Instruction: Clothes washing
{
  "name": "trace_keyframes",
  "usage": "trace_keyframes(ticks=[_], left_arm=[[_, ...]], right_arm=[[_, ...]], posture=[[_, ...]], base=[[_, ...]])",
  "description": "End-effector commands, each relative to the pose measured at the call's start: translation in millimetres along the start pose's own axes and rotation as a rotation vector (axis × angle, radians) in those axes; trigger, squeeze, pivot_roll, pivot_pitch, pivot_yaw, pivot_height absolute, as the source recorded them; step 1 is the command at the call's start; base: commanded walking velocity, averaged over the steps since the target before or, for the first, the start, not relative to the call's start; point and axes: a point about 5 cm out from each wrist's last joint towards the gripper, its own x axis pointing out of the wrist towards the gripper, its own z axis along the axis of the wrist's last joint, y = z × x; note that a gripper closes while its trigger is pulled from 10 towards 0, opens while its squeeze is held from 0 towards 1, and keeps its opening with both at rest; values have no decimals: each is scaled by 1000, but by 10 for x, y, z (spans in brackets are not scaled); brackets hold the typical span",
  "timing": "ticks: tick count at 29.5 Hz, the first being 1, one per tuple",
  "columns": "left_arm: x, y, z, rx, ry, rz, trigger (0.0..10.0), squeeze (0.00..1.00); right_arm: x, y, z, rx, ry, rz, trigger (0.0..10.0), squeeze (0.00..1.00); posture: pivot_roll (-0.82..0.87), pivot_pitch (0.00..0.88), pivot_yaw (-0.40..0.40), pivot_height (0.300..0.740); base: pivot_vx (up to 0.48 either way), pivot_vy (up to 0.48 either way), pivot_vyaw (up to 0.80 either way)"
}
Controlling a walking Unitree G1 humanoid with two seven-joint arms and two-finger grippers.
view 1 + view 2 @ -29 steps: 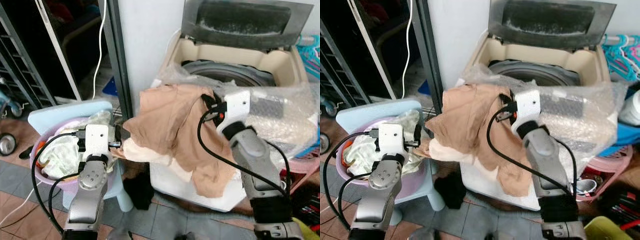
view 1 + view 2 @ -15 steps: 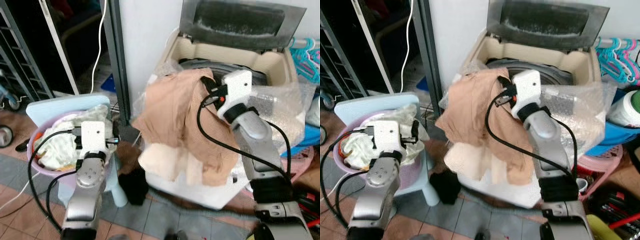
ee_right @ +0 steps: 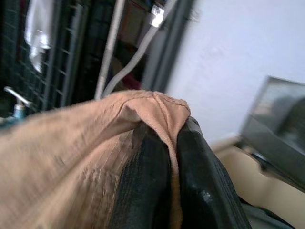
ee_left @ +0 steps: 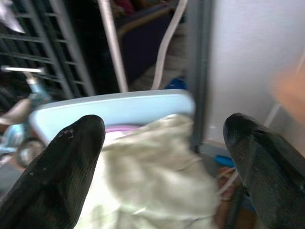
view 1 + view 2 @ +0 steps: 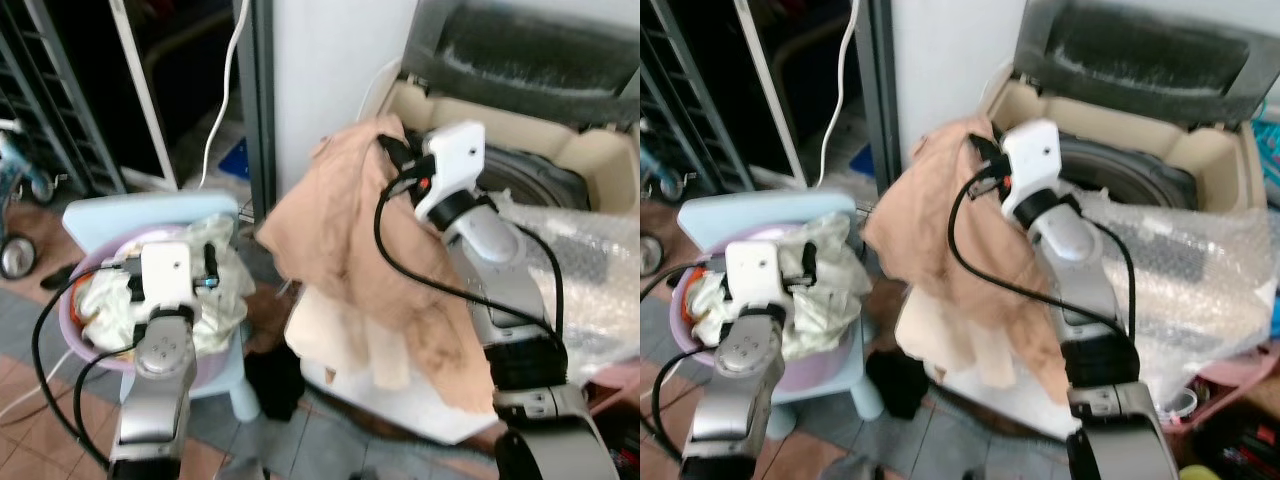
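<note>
Nearest the camera, the left gripper (image 4: pixel 157 157) hangs with its fingers spread wide and empty over the pale laundry (image 5: pixel 215 285) heaped in a pink basin (image 5: pixel 70 335) on a light blue stool (image 5: pixel 110 212). Further on, the right gripper (image 3: pixel 164 143) is pinched tight on a fold of the tan garment (image 5: pixel 350 235), lifted at the near rim of the open top-loading washing machine (image 5: pixel 545 150); most of the cloth drapes down the machine's front, outside the drum (image 5: pixel 545 185) (a loose sheet of bubble wrap (image 5: pixel 590 270) lies beside it). The risk, as judged here: letting go now would drop the garment's trailing weight to the floor, or the hem could snag the wrap.
</note>
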Motion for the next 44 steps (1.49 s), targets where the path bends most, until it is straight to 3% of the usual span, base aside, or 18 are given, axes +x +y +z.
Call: trace_keyframes(ticks=[1, 9, 10, 12, 13, 14, 16, 20, 23, 27, 28, 29, 31, 32, 33, 34, 35, 44], left_arm=[[-12, -99, 45, -11, -12, -32, 10000, 0], [-27, -102, 27, -17, -2, -32, 10000, 0], [-28, -112, 25, -20, 1, -36, 10000, 0], [-28, -115, 24, -20, 3, -37, 10000, 0], [-26, -120, 23, -21, 4, -39, 10000, 0], [-24, -130, 23, -22, 5, -42, 10000, 0], [-22, -135, 23, -22, 5, -42, 10000, 0], [-18, -135, 34, -27, -5, -17, 10000, 0], [-27, -131, 35, -27, -7, -7, 10000, 0], [-44, -112, 29, -33, -4, 5, 10000, 0], [-47, -109, 27, -34, -2, 5, 10000, 0], [-40, -118, 29, -32, -3, -2, 10000, 0], [-35, -124, 32, -31, -4, -5, 10000, 0], [-27, -141, 41, -32, -7, -14, 10000, 0], [-27, -141, 41, -32, -7, -14, 10000, 0], [-20, -155, 45, -32, -9, -24, 10000, 0], [-19, -160, 45, -32, -8, -28, 10000, 0], [-18, -171, 42, -30, -7, -37, 10000, 0]], right_arm=[[3, -147, 77, -29, -27, -48, 10000, 0], [97, -281, 110, -41, -13, -96, 10000, 0], [272, -587, 225, -47, 2, -193, 10000, 0], [307, -657, 261, -61, 5, -211, 10000, 0], [368, -791, 326, -100, 17, -245, 10000, 0], [438, -1074, 483, -70, 12, -368, 10000, 0], [455, -1189, 557, -60, 11, -422, 10000, 0], [325, -1772, 1049, -154, -48, -756, 10000, 0], [284, -1830, 1137, -217, -73, -799, 10000, 0], [283, -1818, 1108, -251, -90, -783, 10000, 0], [318, -1754, 995, -253, -61, -734, 10000, 0], [350, -1576, 624, -208, 44, -620, 10000, 0], [349, -1491, 448, -172, 95, -570, 10000, 0], [327, -1276, 128, -119, 192, -425, 10000, 43], [327, -1276, 128, -119, 192, -425, 10000, 43], [275, -1089, -123, -99, 283, -295, 10000, 651], [237, -1019, -210, -106, 313, -244, 10000, 1000], [171, -938, -308, -103, 335, -191, 10000, 1000]], posture=[[-19, 0, -24, 740], [-16, 0, -31, 740], [-16, 0, -30, 740], [-16, 0, -30, 740], [-21, 0, -29, 740], [-21, 0, -31, 740], [-18, 0, -34, 740], [-8, 0, -51, 740], [2, 0, -57, 740], [2, 0, -55, 740], [2, 0, -54, 740], [-1, 0, -51, 740], [-1, 0, -50, 740], [-5, 0, -45, 740], [-5, 0, -45, 740], [-9, 0, -40, 740], [-13, 0, -37, 740], [-17, 0, -33, 740]], base=[[0, 0, 0], [0, 0, 0], [0, 0, 0], [0, 0, 0], [0, 0, 0], [0, 0, 0], [0, 0, 0], [0, 0, 0], [0, 0, 0], [0, 0, 0], [0, 0, 0], [0, 0, 0], [0, 0, 0], [0, 0, 0], [0, 0, 0], [0, 0, 0], [0, 0, 0], [0, 0, 0]])
